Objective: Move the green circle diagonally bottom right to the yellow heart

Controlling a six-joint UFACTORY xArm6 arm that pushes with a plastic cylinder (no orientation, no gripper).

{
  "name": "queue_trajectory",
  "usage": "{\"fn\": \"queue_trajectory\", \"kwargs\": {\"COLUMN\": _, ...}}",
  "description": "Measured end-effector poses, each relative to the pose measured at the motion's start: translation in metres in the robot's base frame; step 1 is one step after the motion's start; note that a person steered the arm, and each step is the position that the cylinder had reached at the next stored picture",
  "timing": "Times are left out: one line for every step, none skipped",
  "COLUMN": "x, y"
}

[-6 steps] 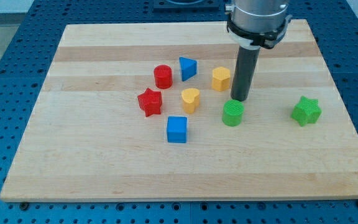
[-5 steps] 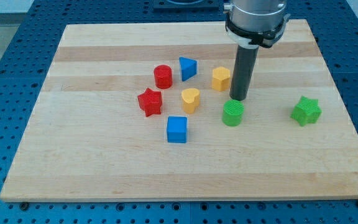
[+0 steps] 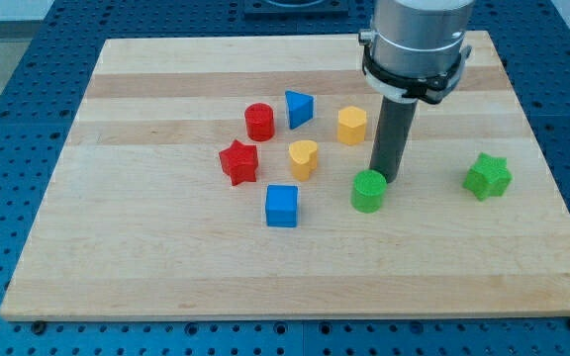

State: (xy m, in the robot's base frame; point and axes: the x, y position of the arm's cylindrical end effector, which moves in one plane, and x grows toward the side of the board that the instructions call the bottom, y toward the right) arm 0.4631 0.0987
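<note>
1. Jaws do not exist on this arm, so no open or closed state can be told; it ends in a dark rod, and my tip (image 3: 388,179) sits at the upper right edge of the green circle (image 3: 369,191), apparently touching it.
2. Green circle: a short, bright green cylinder with a flat round top, upright on the wooden counter (image 3: 146,247); it lies to the lower right of the yellow heart (image 3: 304,158), apart from it.
3. Around the yellow heart: red star (image 3: 238,162) just to its left; blue cube (image 3: 282,206) below; yellow hexagon (image 3: 352,126) upper right; red cylinder (image 3: 259,122) and blue triangle (image 3: 299,109) above; green star (image 3: 488,176) far right.
</note>
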Motion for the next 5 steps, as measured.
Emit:
{"fn": "queue_trajectory", "kwargs": {"x": 0.000, "y": -0.002}}
{"fn": "queue_trajectory", "kwargs": {"x": 0.000, "y": -0.006}}
{"fn": "queue_trajectory", "kwargs": {"x": 0.000, "y": -0.012}}
{"fn": "queue_trajectory", "kwargs": {"x": 0.000, "y": -0.017}}
{"fn": "queue_trajectory", "kwargs": {"x": 0.000, "y": -0.018}}
